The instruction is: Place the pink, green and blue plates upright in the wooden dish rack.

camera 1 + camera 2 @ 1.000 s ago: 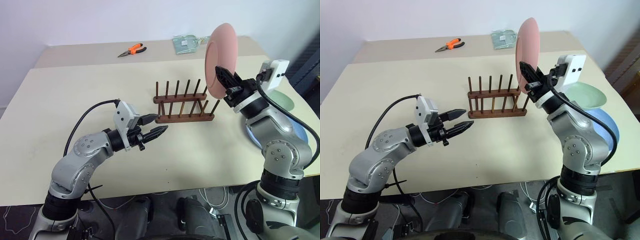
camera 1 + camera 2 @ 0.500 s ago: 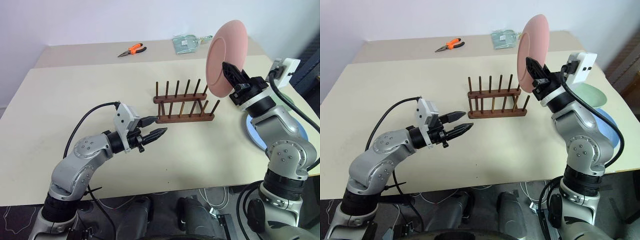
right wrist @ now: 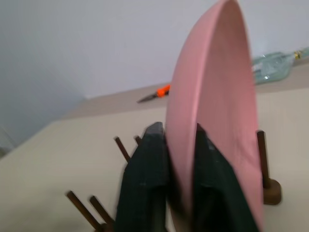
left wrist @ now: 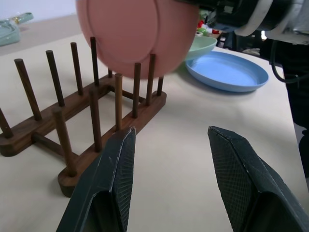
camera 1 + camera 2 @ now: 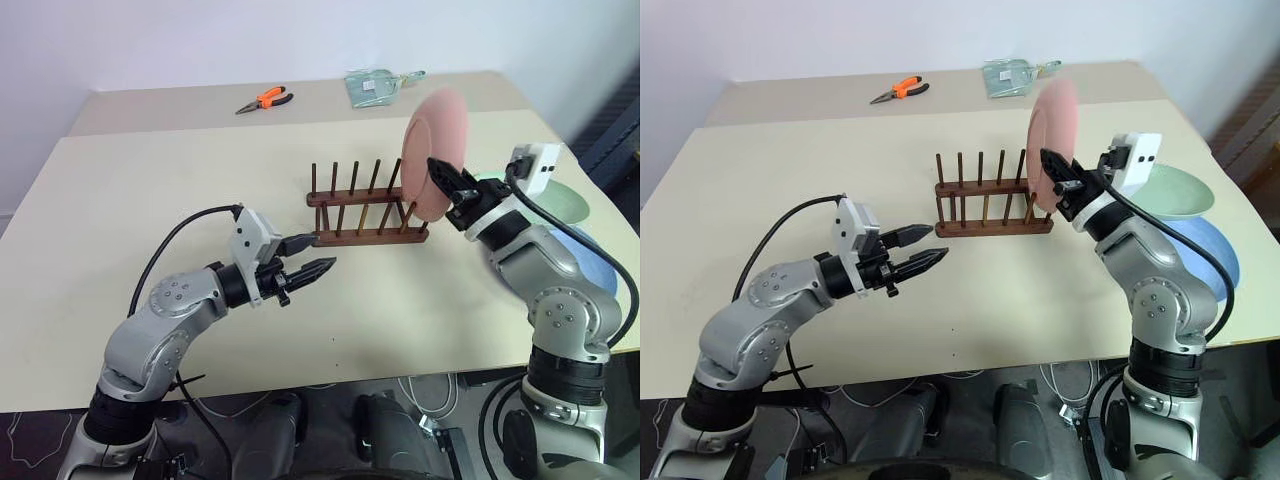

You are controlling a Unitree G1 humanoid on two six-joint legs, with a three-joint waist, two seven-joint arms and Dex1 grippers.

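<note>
Hovering over the beige counter (image 5: 120, 190) on the left, left pincer (image 5: 305, 255) empty, black fingers (image 4: 113, 179) spread apart, aimed toward the wooden dish rack (image 5: 365, 205) and clear of it. Lying far back on the counter, orange-handled pliers (image 5: 264, 99), and further right a clear plastic packet (image 5: 374, 85). Standing mid-counter, the rack with two rows of dark upright pegs, all slots vacant except at the right end. Poised upright there, pink plate (image 5: 434, 155), lower edge down among the last pegs in the left wrist view; cannot tell whether resting on the rack base or hanging just above it. Flanking the plate's rim from the right, right pincer (image 5: 443, 178), one finger (image 3: 145, 188) on each face in the right wrist view; cannot tell whether squeezing the plate or slackened. Sitting flat at the counter's right edge, well apart from the rack, green plate (image 5: 1175, 190) at the back and blue plate (image 5: 1205, 250) in front, overlapping from the head views, partly hidden by the right arm.
</note>
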